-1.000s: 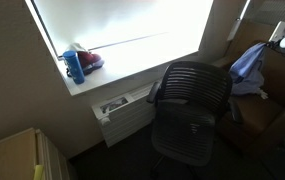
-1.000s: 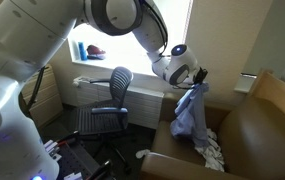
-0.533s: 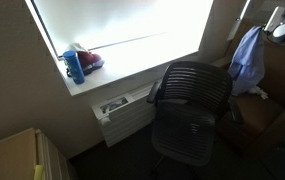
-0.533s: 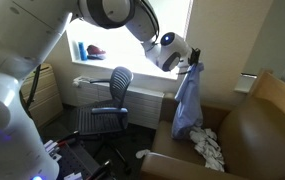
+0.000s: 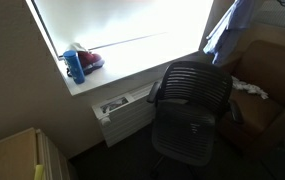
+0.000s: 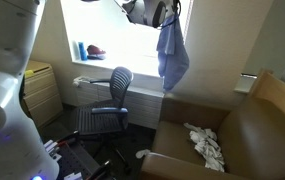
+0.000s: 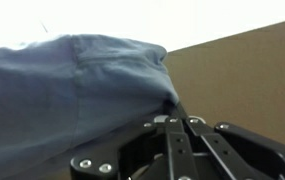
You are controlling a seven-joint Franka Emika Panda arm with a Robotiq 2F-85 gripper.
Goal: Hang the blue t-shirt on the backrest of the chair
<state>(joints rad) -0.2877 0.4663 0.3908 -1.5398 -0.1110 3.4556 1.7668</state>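
Note:
The blue t-shirt [image 6: 172, 55] hangs from my gripper [image 6: 165, 12], high in front of the bright window. In an exterior view it shows at the top right [image 5: 227, 28], above the chair. In the wrist view the blue cloth [image 7: 62, 95] fills the left side and is pinched between my shut fingers [image 7: 172, 122]. The black mesh office chair [image 5: 192, 95] stands below by the window wall, its backrest [image 6: 120, 80] bare. The shirt hangs clear above and beside the chair, not touching it.
A brown armchair [image 6: 252, 135] holds a white crumpled cloth [image 6: 207, 145]. A blue bottle and a red object [image 5: 77, 63] sit on the windowsill. A radiator [image 5: 122, 110] is under the sill. A wooden cabinet [image 5: 12, 155] stands near the front.
My gripper has lifted the blue t-shirt up off the armchair and carried it toward the window, higher and nearer the office chair.

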